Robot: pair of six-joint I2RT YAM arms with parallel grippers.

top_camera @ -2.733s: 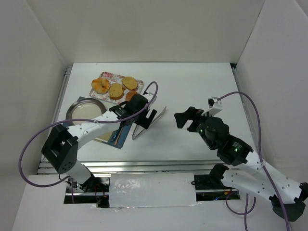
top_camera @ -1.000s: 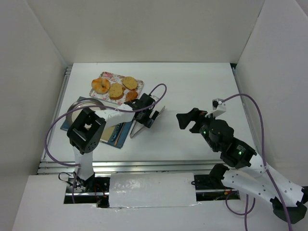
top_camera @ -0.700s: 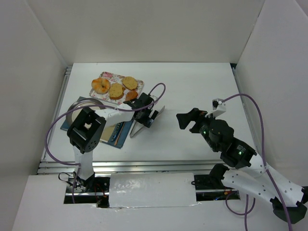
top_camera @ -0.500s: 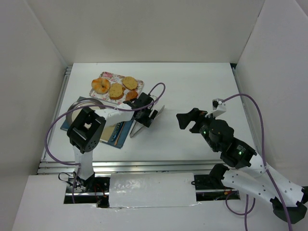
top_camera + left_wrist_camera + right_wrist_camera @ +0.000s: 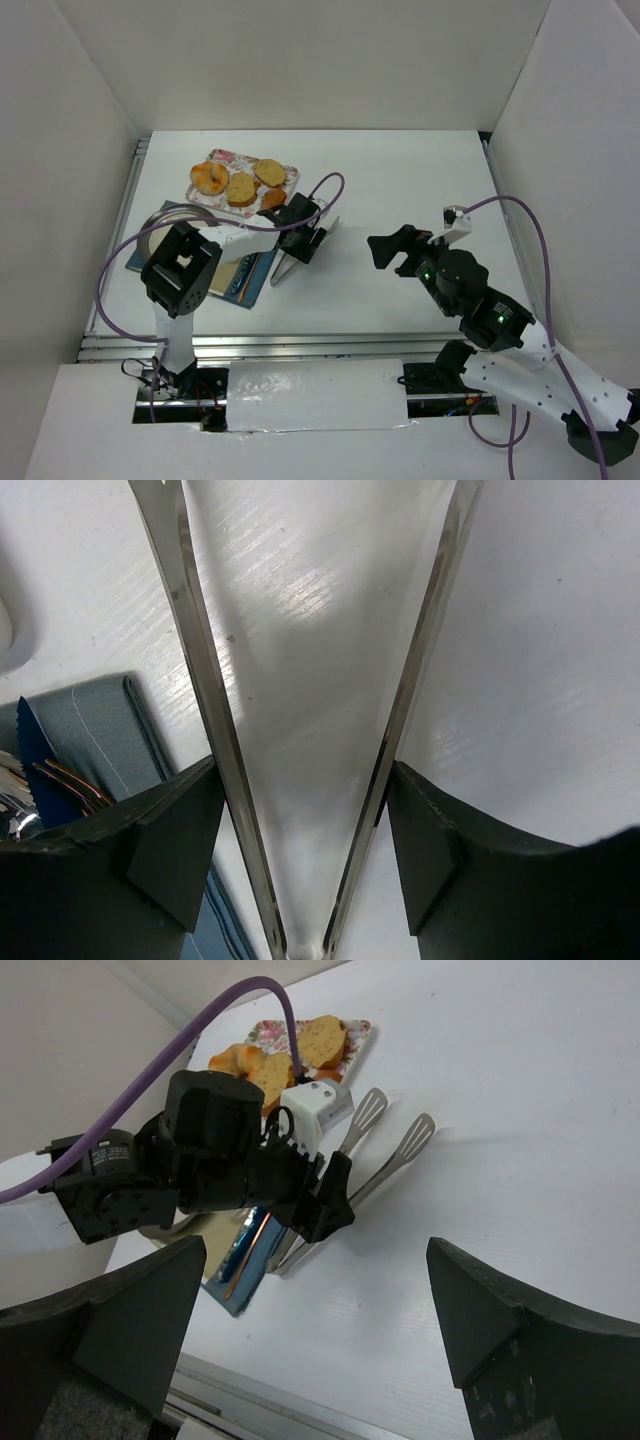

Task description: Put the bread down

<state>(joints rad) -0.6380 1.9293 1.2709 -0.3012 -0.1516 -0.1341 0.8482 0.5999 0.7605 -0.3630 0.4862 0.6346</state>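
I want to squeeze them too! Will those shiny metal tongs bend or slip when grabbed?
The shiny metal tongs probably spring inward: two thin arms joined in a V. Smooth, glossy steel might slide between the black fingers.

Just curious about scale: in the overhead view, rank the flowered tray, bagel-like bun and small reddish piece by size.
1. flowered tray
2. bun
3. reddish piece
All lie close together.

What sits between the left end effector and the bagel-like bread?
A reddish-orange piece and a toasted slice lie roughly between the left end effector and the bread; metal tongs lie between its fingers.
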